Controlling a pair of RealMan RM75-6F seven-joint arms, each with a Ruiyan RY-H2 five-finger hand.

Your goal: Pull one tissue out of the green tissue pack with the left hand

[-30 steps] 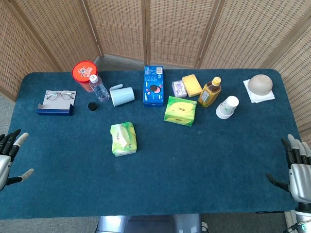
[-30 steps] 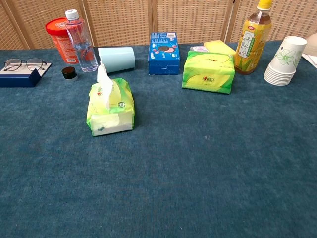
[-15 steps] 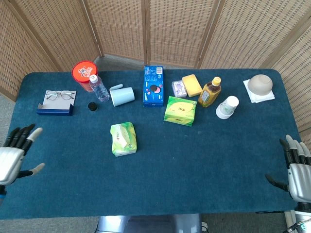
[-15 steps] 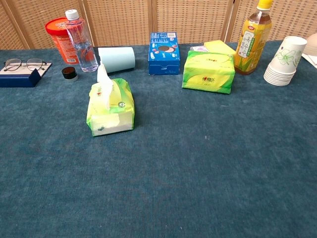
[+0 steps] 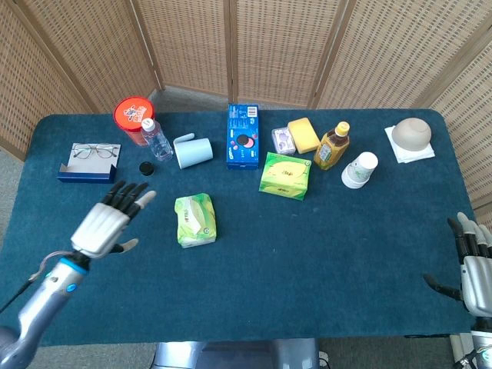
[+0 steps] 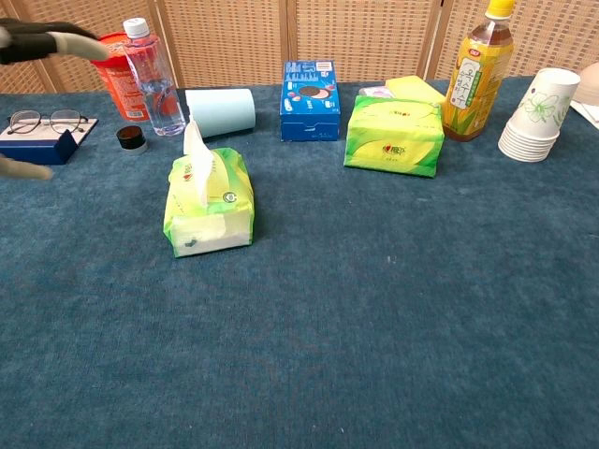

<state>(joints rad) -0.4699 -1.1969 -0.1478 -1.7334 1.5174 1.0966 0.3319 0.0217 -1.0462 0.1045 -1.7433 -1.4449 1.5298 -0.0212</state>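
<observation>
Our left hand [image 5: 108,223] hovers above the table [image 5: 307,261] toward its left edge, fingers spread, holding nothing; the chest view cuts off all but blurred fingertips [image 6: 42,39]. Just beside it lies the green tissue pack [image 5: 195,220], a tissue [image 6: 194,142] poking up. Our right hand [image 5: 475,269], partly cropped, sits open-fingered and empty at the right edge.

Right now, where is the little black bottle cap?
In the head view, the black bottle cap lies on the table's left side, just in front of the water bottle, right of the glasses.
</observation>
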